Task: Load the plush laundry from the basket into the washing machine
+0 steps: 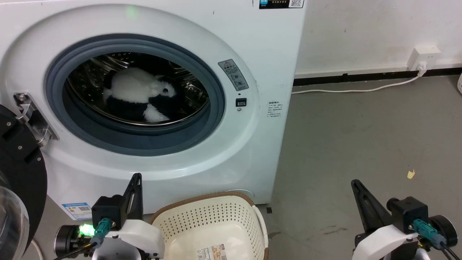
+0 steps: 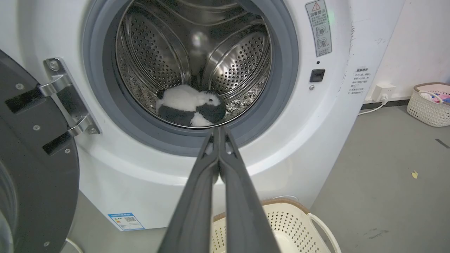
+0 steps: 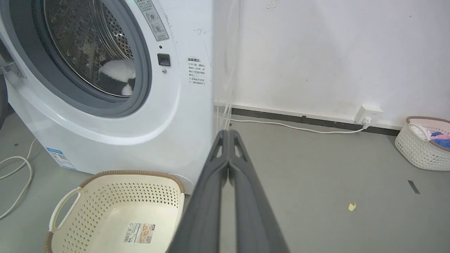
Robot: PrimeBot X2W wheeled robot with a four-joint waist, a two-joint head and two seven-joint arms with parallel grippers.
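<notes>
Panda: A fluffy black-and-white panda soft toy (image 1: 139, 92) lies on the bottom of the shiny perforated steel drum (image 2: 239, 59), well inside the porthole, with its white body uppermost and its black limbs beneath.

Machine: The large white front-loading washing machine (image 1: 252, 151) stands with its round porthole uncovered, ringed by a grey rubber gasket (image 1: 54, 97). Its black-framed glass door (image 1: 21, 173) hangs wide open to the left on a bright metal hinge (image 1: 34, 117).

Basket: The oval cream perforated plastic basket (image 1: 216, 213), with a brown woven-look rim and white handles, sits on the grey floor (image 1: 361, 137) just before the foot of the machine. A printed sticker (image 3: 139, 232) on its floor is in plain sight.

Left gripper: The left gripper (image 1: 137, 177) is clenched, its two long dark fingers pressed together with nothing between them. It hangs in front of the machine's lower face, beside the basket. In the left wrist view its tips point at the lower edge of the gasket, outside the drum and apart from the panda.

Right gripper: The right gripper (image 1: 355, 183) is likewise clenched on nothing, over bare floor to the right of the machine, well apart from the basket.

Surroundings: A second pale basket holding coloured clothes (image 3: 422, 151) stands by the white wall. A white wall socket (image 1: 424, 57) feeds a white cable (image 1: 353, 89) running toward the machine. A small yellow scrap (image 1: 410, 174) lies on the floor.
</notes>
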